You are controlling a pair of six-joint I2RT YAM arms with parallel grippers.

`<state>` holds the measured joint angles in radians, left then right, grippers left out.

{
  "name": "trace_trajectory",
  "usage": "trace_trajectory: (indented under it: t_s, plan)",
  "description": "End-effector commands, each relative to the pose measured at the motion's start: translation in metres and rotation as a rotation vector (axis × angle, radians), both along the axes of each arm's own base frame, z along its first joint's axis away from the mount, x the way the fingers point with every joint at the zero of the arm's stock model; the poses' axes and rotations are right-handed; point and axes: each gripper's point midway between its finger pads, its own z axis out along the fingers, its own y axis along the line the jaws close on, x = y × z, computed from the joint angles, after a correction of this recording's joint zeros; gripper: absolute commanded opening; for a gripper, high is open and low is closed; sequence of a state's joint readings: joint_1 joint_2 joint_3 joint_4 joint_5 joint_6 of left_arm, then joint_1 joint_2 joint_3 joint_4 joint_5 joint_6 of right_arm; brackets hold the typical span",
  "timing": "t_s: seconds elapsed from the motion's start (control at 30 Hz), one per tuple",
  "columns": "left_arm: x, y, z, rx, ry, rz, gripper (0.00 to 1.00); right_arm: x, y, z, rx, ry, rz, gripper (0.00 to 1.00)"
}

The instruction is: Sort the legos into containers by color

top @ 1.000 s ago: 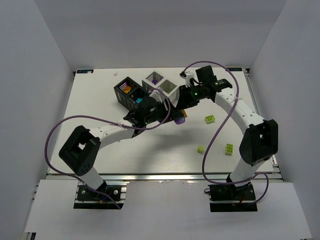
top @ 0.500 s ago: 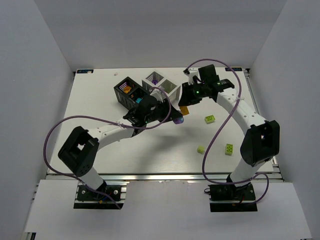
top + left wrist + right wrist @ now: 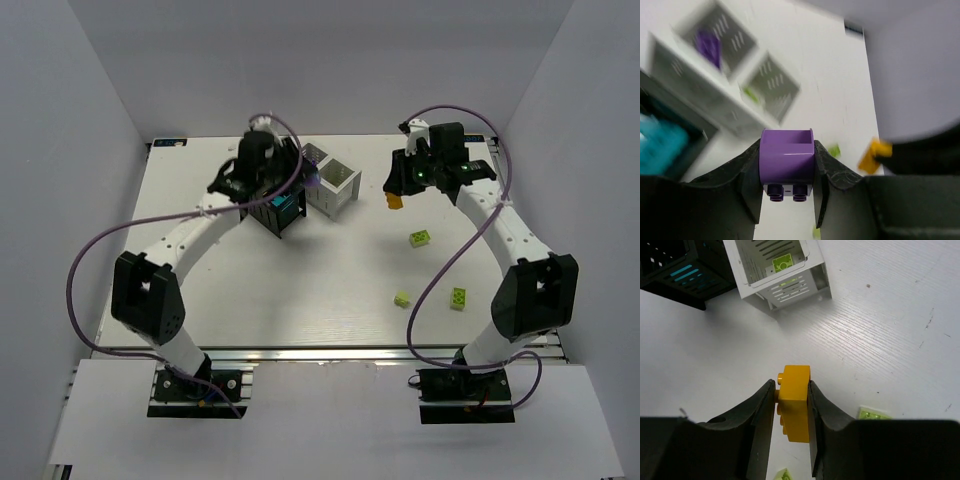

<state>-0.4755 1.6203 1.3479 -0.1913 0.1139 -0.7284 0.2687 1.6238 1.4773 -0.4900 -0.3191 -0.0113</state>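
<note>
My left gripper (image 3: 306,178) is shut on a purple lego (image 3: 786,160) and holds it above the containers, over where the black container (image 3: 276,208) meets the white container (image 3: 335,182). The white one holds a purple lego (image 3: 707,42) in its far compartment and a lime lego (image 3: 751,95) in its near one. Teal legos (image 3: 660,142) lie in the black one. My right gripper (image 3: 397,198) is shut on an orange lego (image 3: 794,402), held above the table to the right of the white container (image 3: 790,287).
Three lime legos lie on the table at the right: one (image 3: 420,238) below my right gripper, and two nearer the front, one (image 3: 402,298) just left of the other (image 3: 458,298). Grey walls enclose the table on three sides.
My left arm has swung from the table's middle back and left to above the containers, carrying the purple lego. My right gripper has moved right and back with the orange lego.
</note>
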Motion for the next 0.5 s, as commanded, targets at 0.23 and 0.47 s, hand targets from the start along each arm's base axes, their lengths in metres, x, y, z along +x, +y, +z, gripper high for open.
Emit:
trace_trajectory:
  t_s: [0.23, 0.47]
  plan:
    - [0.123, 0.064, 0.012, 0.266, -0.076, 0.272, 0.00, -0.028, 0.006, 0.036, -0.002, -0.241, 0.194, 0.00]
    - [0.165, 0.045, -0.007, 0.244, -0.093, 0.256, 0.00, -0.035, 0.004, 0.030, -0.015, -0.268, 0.216, 0.00]
